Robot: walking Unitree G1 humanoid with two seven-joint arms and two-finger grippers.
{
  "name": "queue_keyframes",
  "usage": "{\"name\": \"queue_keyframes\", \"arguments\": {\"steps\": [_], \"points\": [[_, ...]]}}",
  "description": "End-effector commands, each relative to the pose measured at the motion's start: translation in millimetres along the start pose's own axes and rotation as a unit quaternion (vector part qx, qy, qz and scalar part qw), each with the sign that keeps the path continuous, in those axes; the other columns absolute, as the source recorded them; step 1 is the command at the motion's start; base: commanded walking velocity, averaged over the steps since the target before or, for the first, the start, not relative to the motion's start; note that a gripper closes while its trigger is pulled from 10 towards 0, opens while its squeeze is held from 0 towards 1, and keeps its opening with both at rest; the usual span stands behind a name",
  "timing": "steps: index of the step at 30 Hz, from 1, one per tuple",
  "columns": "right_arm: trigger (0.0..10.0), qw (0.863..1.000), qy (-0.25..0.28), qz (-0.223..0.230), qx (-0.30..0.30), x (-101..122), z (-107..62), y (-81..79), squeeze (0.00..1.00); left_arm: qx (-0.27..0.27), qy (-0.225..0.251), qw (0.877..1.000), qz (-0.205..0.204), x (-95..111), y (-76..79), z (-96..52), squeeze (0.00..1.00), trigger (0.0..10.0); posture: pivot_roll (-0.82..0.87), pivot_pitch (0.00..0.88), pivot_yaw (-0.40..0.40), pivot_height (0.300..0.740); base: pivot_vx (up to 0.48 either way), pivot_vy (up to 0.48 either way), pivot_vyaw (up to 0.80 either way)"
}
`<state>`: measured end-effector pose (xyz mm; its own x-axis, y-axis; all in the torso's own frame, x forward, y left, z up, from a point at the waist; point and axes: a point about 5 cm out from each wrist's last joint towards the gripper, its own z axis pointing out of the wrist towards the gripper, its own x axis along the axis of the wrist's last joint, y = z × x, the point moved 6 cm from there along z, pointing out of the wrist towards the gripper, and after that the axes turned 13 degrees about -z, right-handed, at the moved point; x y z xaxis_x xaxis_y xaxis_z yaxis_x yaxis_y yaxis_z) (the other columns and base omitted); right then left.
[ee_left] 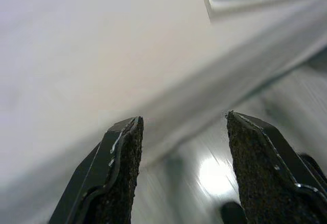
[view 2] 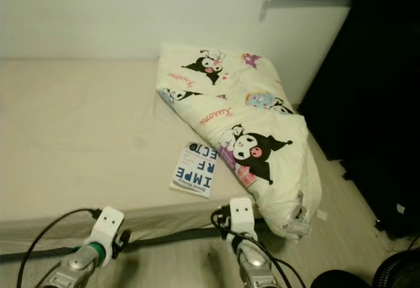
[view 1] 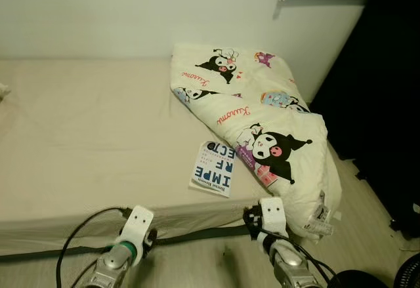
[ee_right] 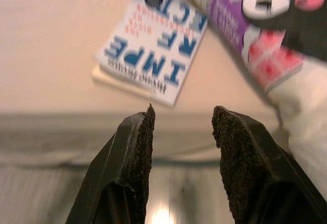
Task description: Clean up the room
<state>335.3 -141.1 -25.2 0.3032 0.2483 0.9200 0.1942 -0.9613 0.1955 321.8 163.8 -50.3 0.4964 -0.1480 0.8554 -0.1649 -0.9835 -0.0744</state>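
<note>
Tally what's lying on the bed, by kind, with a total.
Books: 1, the book, near the bed's front edge.
Blankets: 1, the blanket, on the right, hanging over the front edge.
Total: 2.

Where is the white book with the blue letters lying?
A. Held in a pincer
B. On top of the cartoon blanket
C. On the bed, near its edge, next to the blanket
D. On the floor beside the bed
C: the book lies flat on the bed near its front edge, beside the folded cartoon blanket.
</note>
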Motion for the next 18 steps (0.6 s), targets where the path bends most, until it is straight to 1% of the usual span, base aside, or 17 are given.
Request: {"name": "queue_keyframes", "arguments": {"steps": [1, 2, 3, 4, 5, 6, 7, 8, 13, 14, 18], "points": [[10.0, 0.999, 0.007, 0.026, -0.023, 2.3, -0.3, 9.1, 0.0, -0.01, 0.014, 0.998, 0.067, 4.1, 3.4, -0.4, 0.0, 10.0, -0.04, 0.0, 0.037, 0.68, 0.0, 0.0, 0.0], [10.0, 0.997, 0.02, 0.061, -0.048, 10.4, 2.1, 19.0, 0.0, -0.018, 0.047, 0.989, 0.142, 21.0, 4.8, 1.3, 0.0, 10.0, -0.04, 0.0, 0.037, 0.675, 0.0, 0.0, 0.0], [10.0, 0.997, 0.02, 0.061, -0.048, 10.4, 2.1, 19.0, 0.0, -0.018, 0.047, 0.989, 0.142, 21.0, 4.8, 1.3, 0.0, 10.0, -0.04, 0.0, 0.037, 0.675, 0.0, 0.0, 0.0], [10.0, 0.994, 0.027, 0.088, -0.067, 14.7, 3.2, 26.4, 0.0, -0.027, 0.073, 0.975, 0.206, 32.9, 7.1, 1.8, 0.0, 10.0, -0.04, 0.0, 0.037, 0.67, 0.0, 0.0, 0.0], [10.0, 0.994, 0.027, 0.088, -0.067, 14.7, 3.2, 26.4, 0.0, -0.027, 0.073, 0.975, 0.206, 32.9, 7.1, 1.8, 0.0, 10.0, -0.04, 0.0, 0.037, 0.67, 0.0, 0.0, 0.0], [10.0, 0.991, 0.033, 0.103, -0.079, 17.6, 3.8, 31.5, 0.0, -0.035, 0.095, 0.961, 0.259, 42.1, 8.8, 1.5, 0.0, 10.0, -0.05, 0.0, 0.04, 0.665, 0.0, 0.0, 0.0], [10.0, 0.99, 0.035, 0.107, -0.084, 19.0, 3.8, 33.9, 0.0, -0.038, 0.107, 0.952, 0.284, 47.7, 8.1, 1.1, 0.0, 10.0, -0.05, 0.0, 0.04, 0.66, 0.0, 0.0, 0.0], [10.0, 0.99, 0.036, 0.105, -0.085, 19.6, 3.7, 34.6, 0.0, -0.037, 0.113, 0.948, 0.296, 51.0, 5.8, 0.7, 0.0, 10.0, -0.05, 0.0, 0.042, 0.655, 0.0, 0.0, 0.0], [10.0, 0.991, 0.041, 0.097, -0.085, 20.7, 2.7, 34.6, 0.0, -0.034, 0.123, 0.943, 0.308, 56.7, 1.3, -0.2, 0.0, 10.0, -0.05, 0.003, 0.041, 0.64, 0.0, 0.0, 0.0], [10.0, 0.991, 0.043, 0.095, -0.085, 21.1, 2.3, 34.1, 0.0, -0.034, 0.13, 0.94, 0.313, 59.0, 1.2, -0.9, 0.0, 10.0, -0.05, 0.009, 0.041, 0.635, 0.0, 0.0, 0.0], [10.0, 0.991, 0.045, 0.094, -0.085, 21.5, 1.8, 33.4, 0.0, -0.035, 0.138, 0.937, 0.318, 61.4, 1.9, -1.7, 0.0, 10.0, -0.05, 0.009, 0.041, 0.625, 0.0, 0.0, 0.0]]}}
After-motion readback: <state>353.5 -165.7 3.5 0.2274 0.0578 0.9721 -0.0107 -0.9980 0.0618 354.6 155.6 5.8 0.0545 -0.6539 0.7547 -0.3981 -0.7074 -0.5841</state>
